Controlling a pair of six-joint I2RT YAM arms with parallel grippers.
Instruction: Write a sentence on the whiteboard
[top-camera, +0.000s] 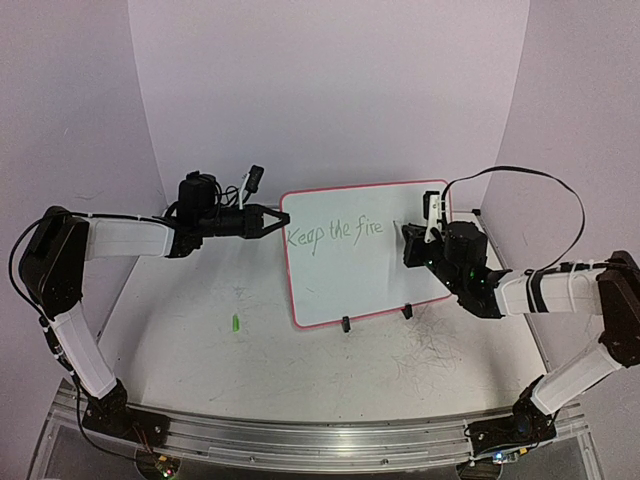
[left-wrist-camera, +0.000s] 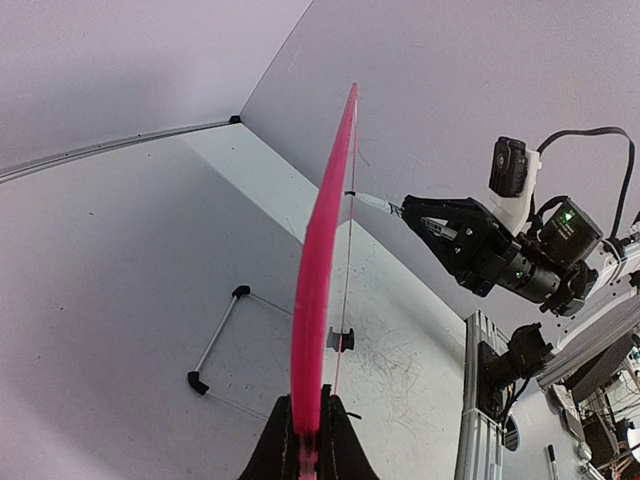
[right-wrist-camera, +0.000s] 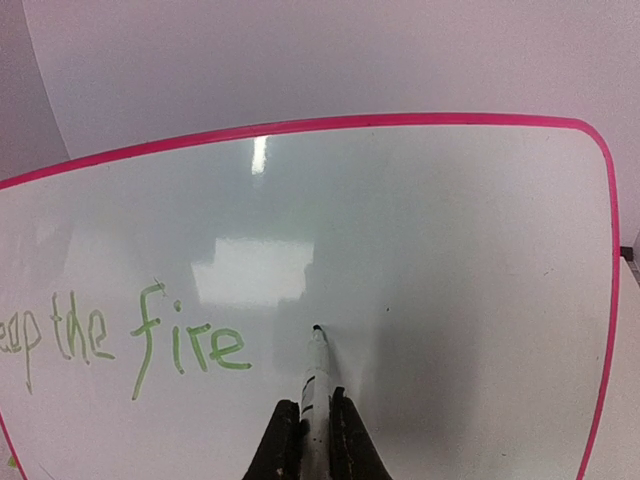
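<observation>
The whiteboard (top-camera: 365, 255) stands tilted on two black clip feet, its pink rim showing. The sentence (top-camera: 335, 234) in green reads "Keep the fire". My left gripper (top-camera: 276, 221) is shut on the board's left rim, which shows edge-on in the left wrist view (left-wrist-camera: 320, 280). My right gripper (top-camera: 428, 236) is shut on a white marker (right-wrist-camera: 316, 385). The marker tip touches the board just right of "fire" (right-wrist-camera: 190, 345). The whiteboard fills most of the right wrist view (right-wrist-camera: 450, 260).
A small green marker cap (top-camera: 235, 323) lies on the table left of the board. A thin wire stand with black ends (left-wrist-camera: 215, 345) lies behind the board. Scribble marks cover the table at front right (top-camera: 435, 345).
</observation>
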